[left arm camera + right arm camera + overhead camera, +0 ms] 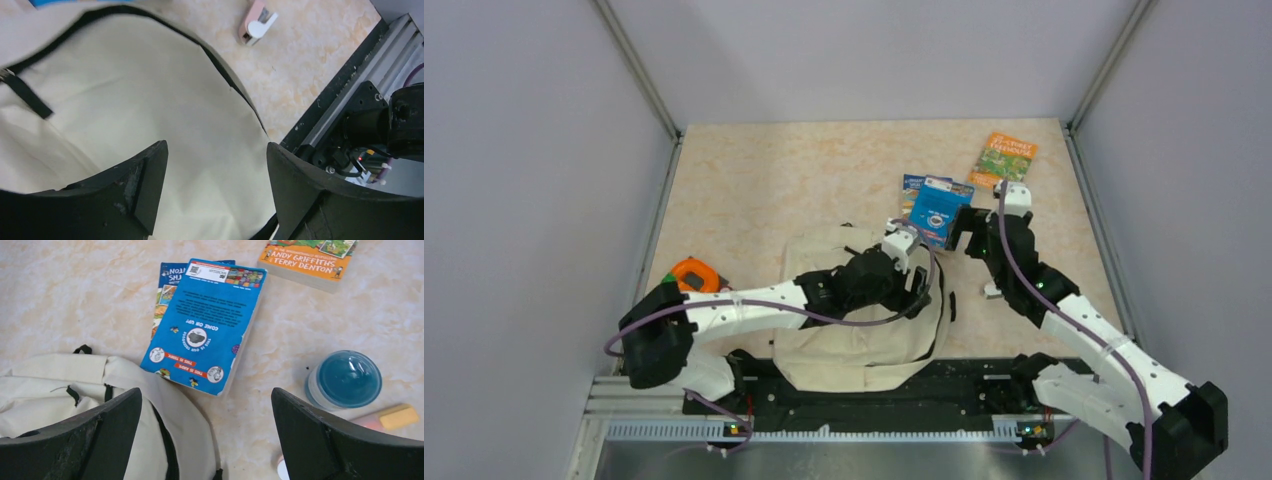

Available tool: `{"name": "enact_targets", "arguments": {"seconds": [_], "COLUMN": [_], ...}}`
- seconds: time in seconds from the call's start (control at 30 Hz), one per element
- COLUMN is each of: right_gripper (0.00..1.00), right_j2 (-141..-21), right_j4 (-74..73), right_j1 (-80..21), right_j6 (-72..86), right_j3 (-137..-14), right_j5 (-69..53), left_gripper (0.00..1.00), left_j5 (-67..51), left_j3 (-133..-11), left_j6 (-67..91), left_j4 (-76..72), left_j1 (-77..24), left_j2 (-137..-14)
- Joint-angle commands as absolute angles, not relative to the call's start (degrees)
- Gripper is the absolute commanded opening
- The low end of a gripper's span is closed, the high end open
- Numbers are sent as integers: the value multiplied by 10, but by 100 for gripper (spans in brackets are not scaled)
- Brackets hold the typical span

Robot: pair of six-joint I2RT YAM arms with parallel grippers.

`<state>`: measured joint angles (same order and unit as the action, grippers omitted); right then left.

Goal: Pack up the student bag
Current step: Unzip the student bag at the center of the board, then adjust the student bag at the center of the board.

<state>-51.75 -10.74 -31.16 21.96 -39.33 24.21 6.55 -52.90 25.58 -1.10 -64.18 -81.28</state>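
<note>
The student bag [854,340], cream fabric with black zipper lines, lies flat at the near middle of the table. My left gripper [921,290] hovers over its right part. In the left wrist view the left gripper [216,150] is open, with only bag cloth [150,100] between its fingers. My right gripper [972,225] is just past the bag's far right corner. In the right wrist view the right gripper [206,395] stands wide open and empty over the bag's edge [60,375] and bare table. A blue book [205,325] lies just beyond it, touching the bag.
A second book [167,285] lies under the blue one and an orange book [1004,158] sits at the far right. A blue-lidded jar [347,380] and a pink-yellow stick [395,417] lie right of the gripper. A pink-white item [256,26] lies by the bag. An orange tape measure [694,275] is at left.
</note>
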Motion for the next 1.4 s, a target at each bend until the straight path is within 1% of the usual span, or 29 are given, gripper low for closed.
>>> {"name": "enact_targets", "arguments": {"seconds": [0.0,0.13,0.17,0.2,0.33,0.43,0.53,0.7,0.83,0.97,1.13,1.2,1.37], "right_gripper": [99,99,99,99,99,99,98,94,93,92,92,94,94], "right_j2": [-482,-463,-460,-457,-452,-449,-445,-448,-447,-446,-441,-438,-441], "right_j4": [-146,-153,-154,-153,-153,-153,-145,-139,-137,-136,-135,-135,-157], "right_j1": [-298,-297,-297,-297,-297,-297,-297,-297,-297,-297,-297,-297,-297], "right_j6": [210,216,217,219,220,220,218,216,214,214,211,206,215], "right_j3": [-367,-349,-345,-341,-335,-333,-327,-321,-319,-317,-315,-310,-300], "right_j5": [260,250,248,247,243,244,244,242,243,243,213,187,130], "left_gripper": [78,80,84,85,88,88,88,87,87,82,67,62,58], "left_j5": [36,21,17,14,13,52,76,84,96,130,182,196,201], "left_j3": [-515,-514,-515,-517,-541,-576,-587,-587,-590,-591,-594,-595,-608], "left_j6": [371,393,394,394,379,353,336,320,318,327,356,372,387], "left_j4": [-90,-121,-125,-128,-95,-23,16,29,45,68,95,99,89], "left_j1": [-661,-666,-667,-668,-676,-684,-687,-687,-687,-687,-687,-687,-687], "left_j2": [-853,-876,-882,-887,-913,-931,-935,-937,-938,-932,-929,-932,-947]}}
